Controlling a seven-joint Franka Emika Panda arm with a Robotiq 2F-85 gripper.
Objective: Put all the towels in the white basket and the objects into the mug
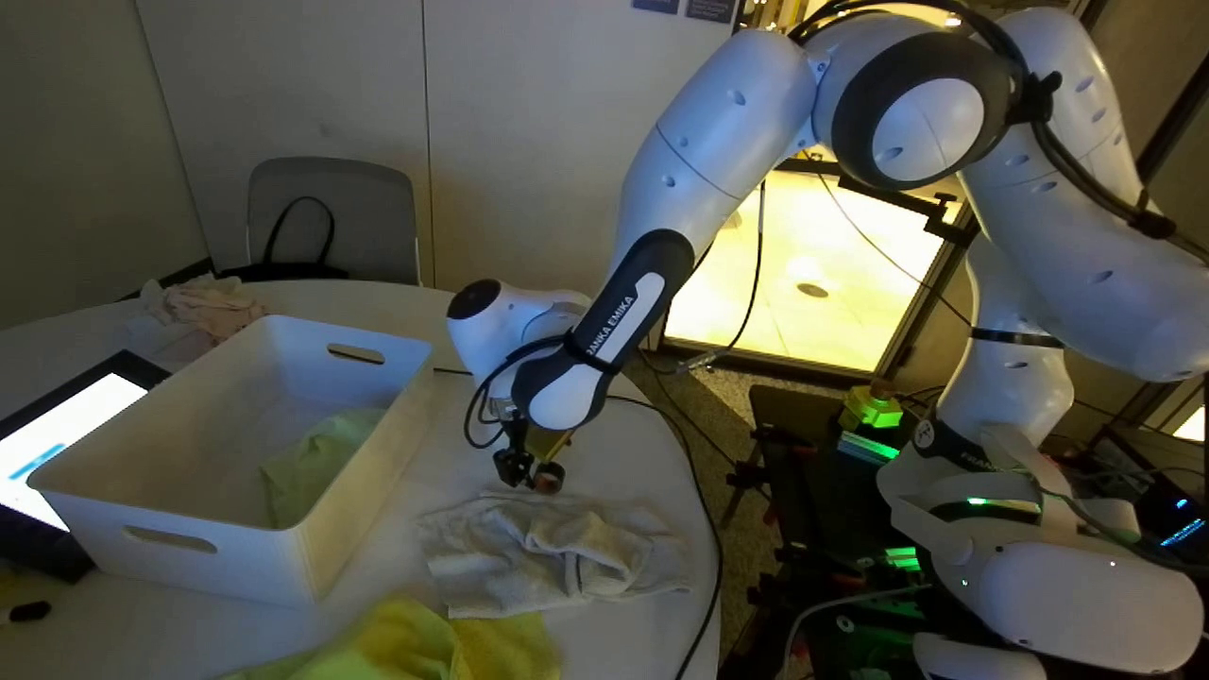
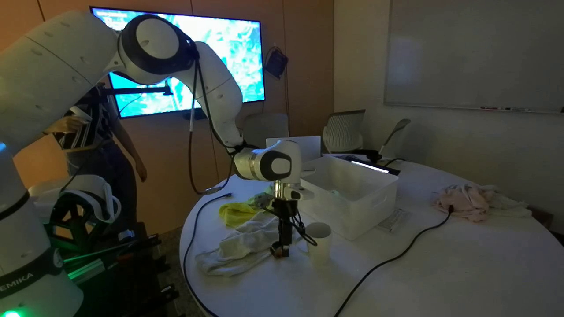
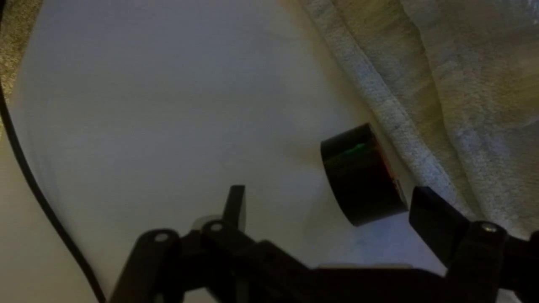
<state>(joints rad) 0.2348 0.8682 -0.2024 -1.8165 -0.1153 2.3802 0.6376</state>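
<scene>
The gripper (image 3: pixel 329 189) is standing wide, holding nothing. The dark roll (image 3: pixel 364 176) is sitting partly between its fingertips (image 3: pixel 438 223), nearer the one by the grey towel (image 1: pixel 557 557), long side slanting along the hem, inward from the robot-side edge of the worktop (image 3: pixel 168 126). I am counting one roll, one mug (image 2: pixel 319 246), one grey towel, one yellow towel (image 1: pixel 406 642), one white basket (image 1: pixel 236 569) holding a green towel (image 1: pixel 321 463); greenish cloth (image 2: pixel 261 199) and, towards the opposite edge, a pinkish heap (image 2: pixel 467 202) are defying counting.

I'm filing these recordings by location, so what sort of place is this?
Probably an office meeting room: a big wall screen, a whiteboard, and chairs near a white table with a curved edge suggest it.
</scene>
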